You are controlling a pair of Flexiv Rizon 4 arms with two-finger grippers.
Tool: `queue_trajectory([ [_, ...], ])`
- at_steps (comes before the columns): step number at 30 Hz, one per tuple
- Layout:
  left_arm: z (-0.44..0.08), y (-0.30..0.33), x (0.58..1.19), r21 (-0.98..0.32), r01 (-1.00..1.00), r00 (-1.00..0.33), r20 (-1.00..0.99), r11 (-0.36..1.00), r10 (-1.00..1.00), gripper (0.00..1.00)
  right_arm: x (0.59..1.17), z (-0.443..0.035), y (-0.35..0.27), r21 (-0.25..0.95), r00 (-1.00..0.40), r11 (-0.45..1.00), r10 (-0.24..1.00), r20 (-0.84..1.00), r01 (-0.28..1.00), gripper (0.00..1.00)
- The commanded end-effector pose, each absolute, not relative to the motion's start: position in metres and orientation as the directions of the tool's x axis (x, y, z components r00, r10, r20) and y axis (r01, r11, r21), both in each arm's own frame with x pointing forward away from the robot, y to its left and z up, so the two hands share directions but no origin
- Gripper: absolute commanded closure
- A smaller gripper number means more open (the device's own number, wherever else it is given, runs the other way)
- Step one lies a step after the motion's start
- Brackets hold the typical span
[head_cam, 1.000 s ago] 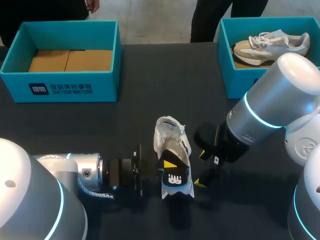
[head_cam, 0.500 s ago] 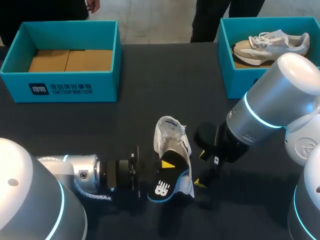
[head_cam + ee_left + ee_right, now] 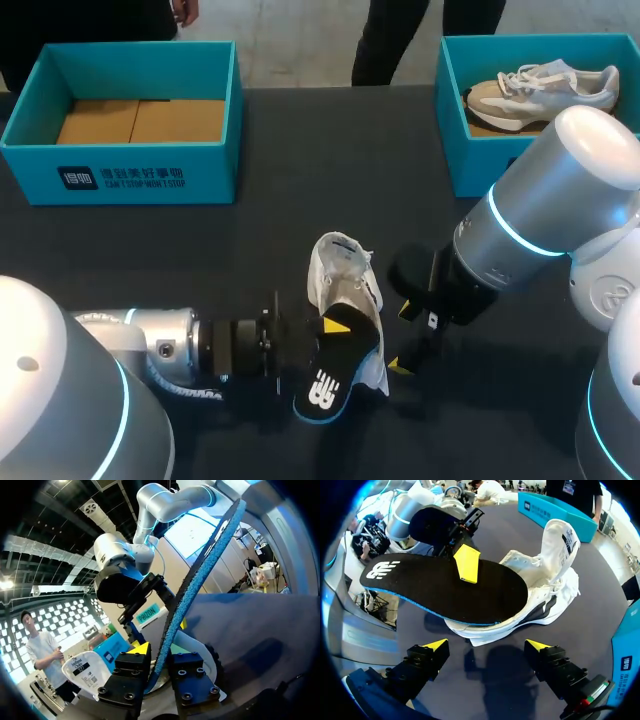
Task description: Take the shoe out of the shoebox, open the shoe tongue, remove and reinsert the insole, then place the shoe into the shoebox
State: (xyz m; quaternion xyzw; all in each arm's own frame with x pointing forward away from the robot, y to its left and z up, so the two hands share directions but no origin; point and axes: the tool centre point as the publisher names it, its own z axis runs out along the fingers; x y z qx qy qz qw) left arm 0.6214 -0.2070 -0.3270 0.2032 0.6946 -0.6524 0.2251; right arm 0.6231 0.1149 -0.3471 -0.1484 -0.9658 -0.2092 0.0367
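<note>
A white shoe (image 3: pixel 340 275) lies mid-table with its tongue pulled up. A black insole (image 3: pixel 322 385) with a blue edge is held above the shoe, heel end raised off the table. My left gripper (image 3: pixel 335 328) comes in from the left and is shut on that insole. In the left wrist view the insole (image 3: pixel 200 580) runs edge-on between the left gripper's (image 3: pixel 157 662) fingers. The right wrist view shows one yellow fingertip (image 3: pixel 467 562) lying on the insole (image 3: pixel 440 585), beside the shoe (image 3: pixel 547 575). My right gripper (image 3: pixel 402 337) (image 3: pixel 486 645) stands open just right of the shoe, holding nothing.
A teal shoebox (image 3: pixel 140 175) with only cardboard inside stands at the back left. A second teal shoebox (image 3: pixel 455 150) at the back right holds another pale shoe (image 3: pixel 540 85). Dark table lies between the boxes and the shoe.
The insole's free end has swung down and to the left, coming farther out past the shoe, with my left gripper turning along. The right arm and the shoe have stayed still.
</note>
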Motion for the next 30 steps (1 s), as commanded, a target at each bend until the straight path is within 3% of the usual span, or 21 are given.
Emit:
queue_trajectory([
  [1, -0.3221, -0.2066, 0.6189, -0.813, 0.578, -0.815, -0.58, 0.068, -0.005, 0.76, 0.6216, -0.347, 0.1155, 0.391, -0.953, 0.869, 0.274, 0.129, 0.303, 0.0],
  [9, -0.3204, -0.2092, 0.6175, -0.809, 0.584, -0.811, -0.585, 0.066, 0.006, 0.79, 0.6216, -0.347, 0.1155, 0.391, -0.953, 0.869, 0.274, 0.129, 0.303, 0.0],
  [11, -0.32, -0.2094, 0.6172, -0.807, 0.587, -0.809, -0.588, 0.068, 0.008, 0.87, 0.6216, -0.347, 0.1155, 0.391, -0.953, 0.869, 0.274, 0.129, 0.303, 0.0],
  [12, -0.32, -0.2094, 0.6171, -0.807, 0.587, -0.809, -0.588, 0.068, 0.008, 0.99, 0.6216, -0.347, 0.1155, 0.391, -0.953, 0.869, 0.274, 0.129, 0.303, 0.0],
  [13, -0.3199, -0.2094, 0.617, -0.807, 0.587, -0.809, -0.588, 0.068, 0.007, 1.0, 0.6216, -0.347, 0.1155, 0.391, -0.953, 0.869, 0.274, 0.129, 0.303, 0.0],
  [30, -0.3158, -0.2112, 0.6172, -0.851, 0.524, -0.851, -0.524, 0.001, -0.023, 1.0, 0.6216, -0.347, 0.1155, 0.391, -0.953, 0.869, 0.274, 0.129, 0.303, 0.0],
])
